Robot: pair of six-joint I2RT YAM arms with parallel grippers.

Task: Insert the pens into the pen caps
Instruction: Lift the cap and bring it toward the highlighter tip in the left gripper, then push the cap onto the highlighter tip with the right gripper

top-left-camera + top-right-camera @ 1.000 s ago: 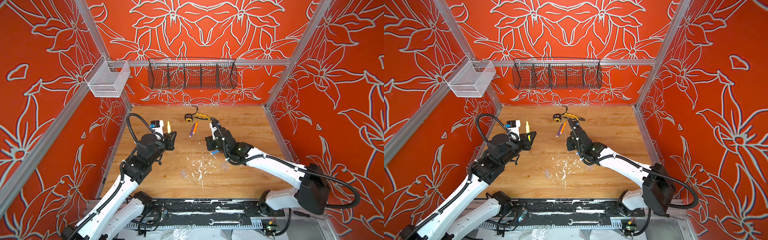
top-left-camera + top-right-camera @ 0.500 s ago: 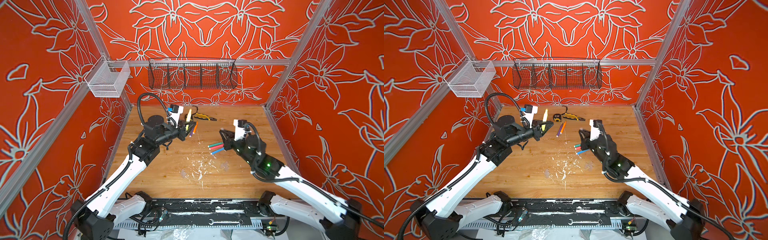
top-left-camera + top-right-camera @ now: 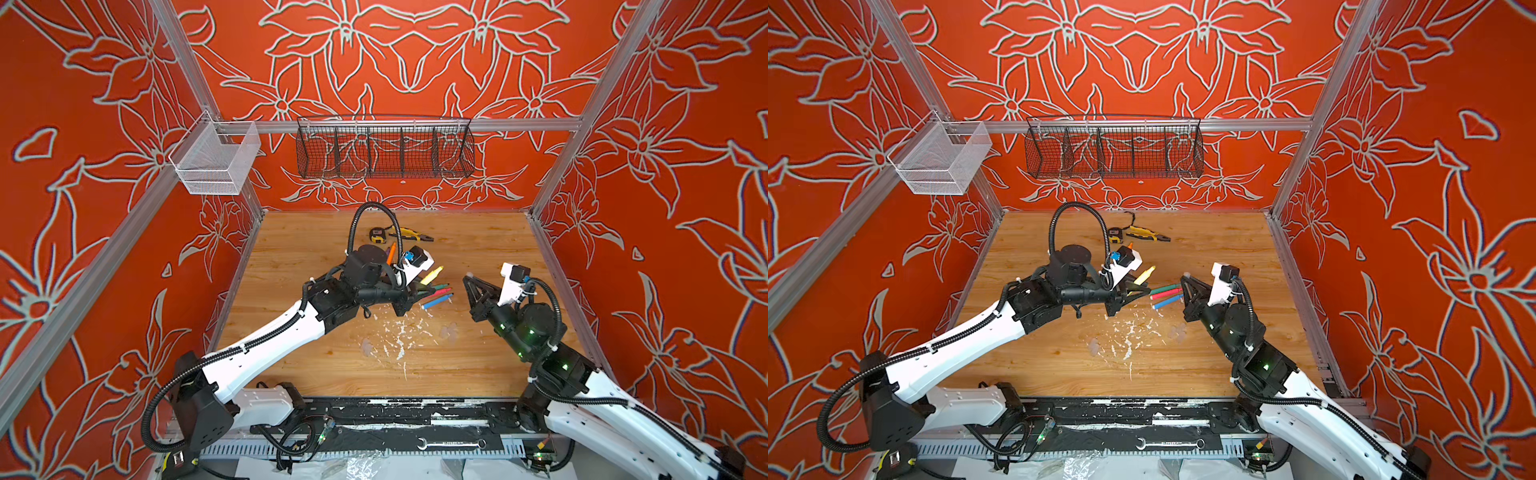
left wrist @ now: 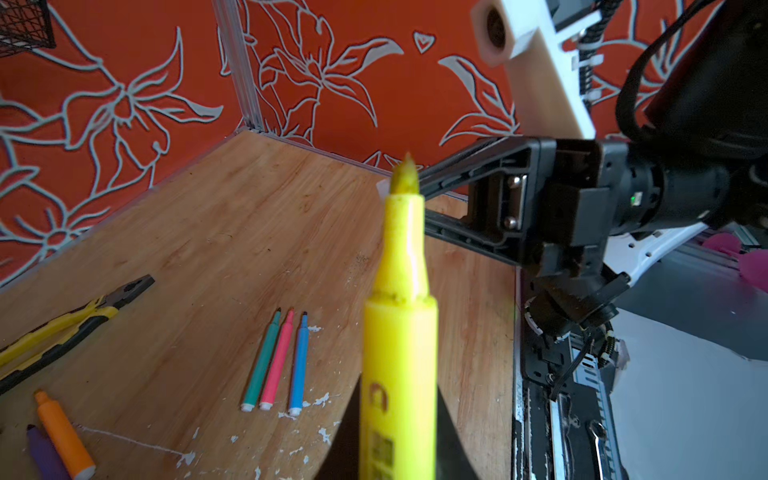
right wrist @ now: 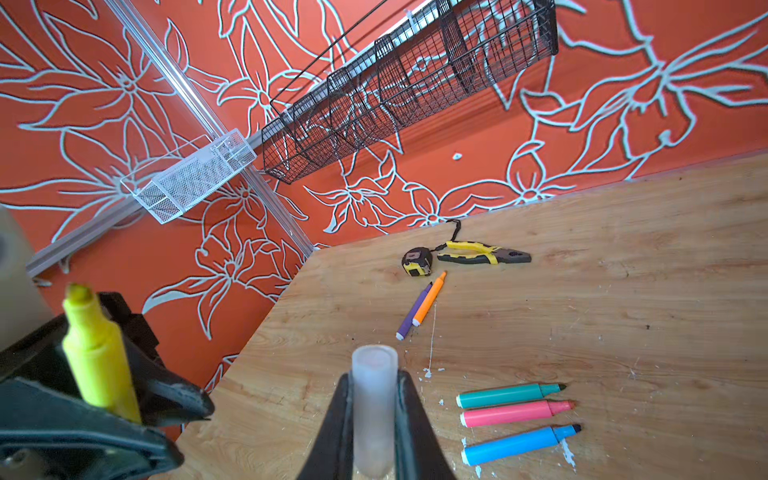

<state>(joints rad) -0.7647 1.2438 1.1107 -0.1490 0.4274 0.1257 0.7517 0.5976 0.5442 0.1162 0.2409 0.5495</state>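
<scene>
My left gripper (image 3: 419, 287) is shut on a yellow pen (image 4: 401, 332), whose bare tip points toward my right gripper (image 3: 469, 280). That gripper (image 5: 374, 384) is shut on a clear pen cap (image 5: 374, 399), open end outward. In both top views, pen (image 3: 1144, 275) and pen cap (image 3: 1185, 275) hover a short gap apart above the table. Green (image 5: 507, 394), pink (image 5: 513, 412) and blue (image 5: 515, 444) pens lie side by side, uncapped, below that gap. Orange (image 5: 430, 298) and purple (image 5: 413, 311) pens lie further back.
Yellow-and-black pliers (image 3: 411, 235) and a tape measure (image 3: 377, 236) lie near the back of the wooden table. White flecks (image 3: 399, 332) dot the middle. A black wire basket (image 3: 384, 151) and a white mesh bin (image 3: 216, 160) hang on the walls.
The left gripper has carried the yellow pen rightward toward the centre. The right gripper has lifted off the table beside the three pens and drawn back right, holding the cap.
</scene>
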